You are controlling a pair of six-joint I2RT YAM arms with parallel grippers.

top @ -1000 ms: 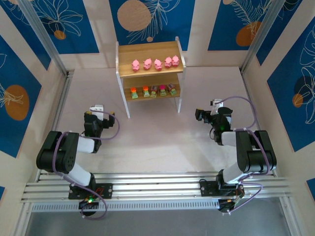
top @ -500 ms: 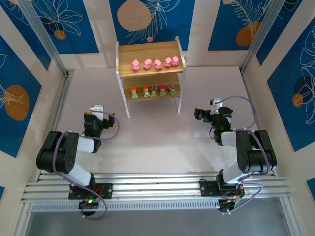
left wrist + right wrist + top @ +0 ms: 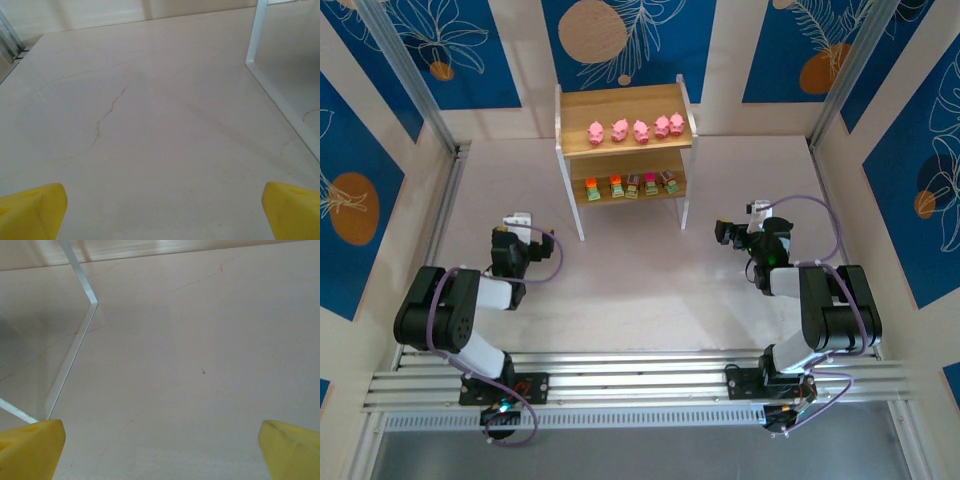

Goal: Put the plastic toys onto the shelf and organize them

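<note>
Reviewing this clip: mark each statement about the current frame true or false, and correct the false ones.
1. Five pink pigs stand in a row on the top board of the shelf. True.
2. The green-based pieces lie on the table in front of the shelf. False: all five sit in a row on the shelf's lower board.
3. The left gripper is shut on a pig. False: its jaws stand wide open with nothing between them, above the table.
4. The right gripper is open and holds nothing. True.
</note>
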